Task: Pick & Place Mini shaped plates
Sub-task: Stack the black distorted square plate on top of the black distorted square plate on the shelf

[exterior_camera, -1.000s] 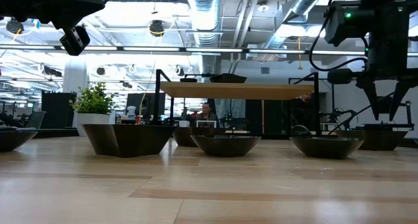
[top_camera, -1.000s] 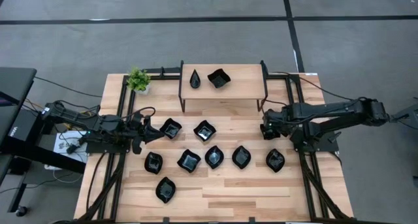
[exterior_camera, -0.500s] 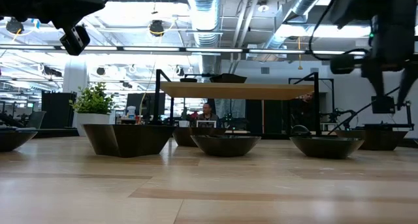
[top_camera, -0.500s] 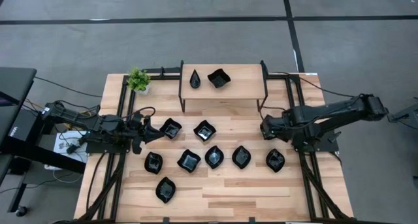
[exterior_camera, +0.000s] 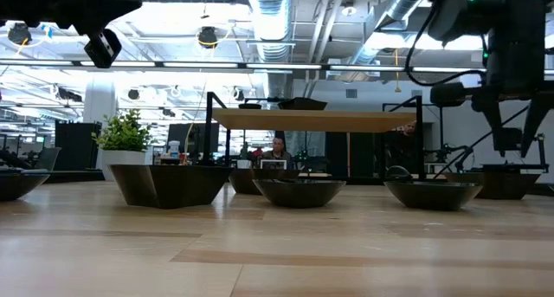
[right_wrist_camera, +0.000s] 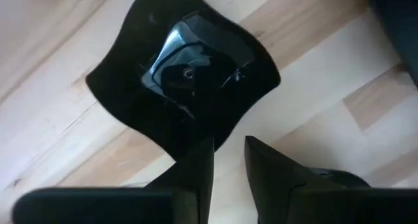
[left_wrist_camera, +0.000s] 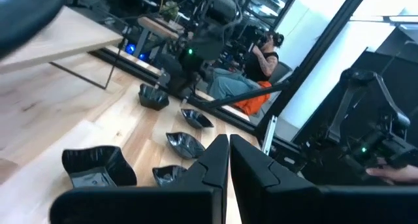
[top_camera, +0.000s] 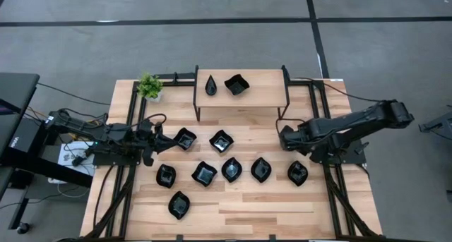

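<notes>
Hovering over the table's right half, the right gripper (top_camera: 283, 138) sits at the end of its arm, which reaches in from the right edge. Its fingers stand a little apart w/ nothing between them. In the right wrist view a wavy-edged square plate (right_wrist_camera: 186, 77) lies flat on the wood straight ahead of the fingertips (right_wrist_camera: 199, 160), just beyond them; can't tell if they touch it.

Left gripper (top_camera: 157, 144) waits over the table's left side, fingers pressed together, empty. Just ahead of it in the high view sits a square plate (top_camera: 185, 138), close but apart.

Other mini plates, all black & glossy, placed from the right gripper:
- square plate (top_camera: 221, 140) well off toward the left arm, approx. level w/ the gripper
- leaf-like oval (top_camera: 297, 173) near, on the table's front side
- oval (top_camera: 260, 170) & oval (top_camera: 232, 169) further along that row toward the left arm
- square plate (top_camera: 204, 173), then oval (top_camera: 166, 176) beyond that
- oval (top_camera: 179, 204) farthest off, near the front edge

Behind the gripper, a raised wooden shelf (top_camera: 261, 94) carries a narrow teardrop plate (top_camera: 211, 85) & a square plate (top_camera: 236, 84), side by side, apart. A small potted plant (top_camera: 149, 86) stands at the back left corner, beside the shelf.

Low view: plates show as dark shallow bowls along the tabletop (exterior_camera: 277, 245); both arms hang above them.
</notes>
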Robot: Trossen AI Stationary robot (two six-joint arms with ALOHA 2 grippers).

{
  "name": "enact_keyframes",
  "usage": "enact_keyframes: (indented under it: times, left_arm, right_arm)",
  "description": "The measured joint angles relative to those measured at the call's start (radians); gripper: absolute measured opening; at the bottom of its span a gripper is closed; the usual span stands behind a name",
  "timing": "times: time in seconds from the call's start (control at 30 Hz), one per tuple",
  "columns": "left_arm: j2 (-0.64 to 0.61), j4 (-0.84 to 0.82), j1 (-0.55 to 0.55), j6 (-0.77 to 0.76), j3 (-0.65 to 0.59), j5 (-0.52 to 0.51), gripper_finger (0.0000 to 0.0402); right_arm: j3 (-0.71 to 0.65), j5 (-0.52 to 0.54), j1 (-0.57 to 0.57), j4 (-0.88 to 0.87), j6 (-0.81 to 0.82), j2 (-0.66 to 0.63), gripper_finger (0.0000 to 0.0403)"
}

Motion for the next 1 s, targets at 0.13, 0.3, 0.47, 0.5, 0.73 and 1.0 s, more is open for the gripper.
enact_keyframes:
  times: [0.13, 0.3, 0.47, 0.5, 0.73, 1.0]
  left_arm:
    - [0.0, 0.005, 0.0, 0.001, 0.0, 0.0, 0.0016]
    - [0.0, 0.012, 0.0, 0.001, 0.0, 0.0, 0.0016]
    - [0.0, 0.021, 0.0, 0.001, 0.0, 0.0, 0.0016]
    - [0.0, 0.024, 0.0, 0.001, 0.0, 0.0, 0.0016]
    - [0.0, 0.049, 0.0, 0.001, 0.0, 0.0, 0.0016]
    - [0.0, 0.066, 0.0, 0.001, 0.0, 0.0, 0.0016]
  right_arm:
    - [0.0, -0.001, -0.012, 0.003, -0.002, 0.035, 0.0082]
    - [0.0, -0.012, -0.019, -0.008, 0.0, 0.046, 0.0082]
    - [0.0, -0.016, -0.049, -0.008, 0.005, 0.058, 0.0082]
    - [0.0, -0.015, -0.056, -0.01, 0.005, 0.062, 0.0082]
    - [-0.001, -0.019, -0.096, -0.023, 0.006, 0.075, 0.0082]
    - [-0.001, -0.032, -0.093, -0.005, 0.014, 0.118, 0.0082]
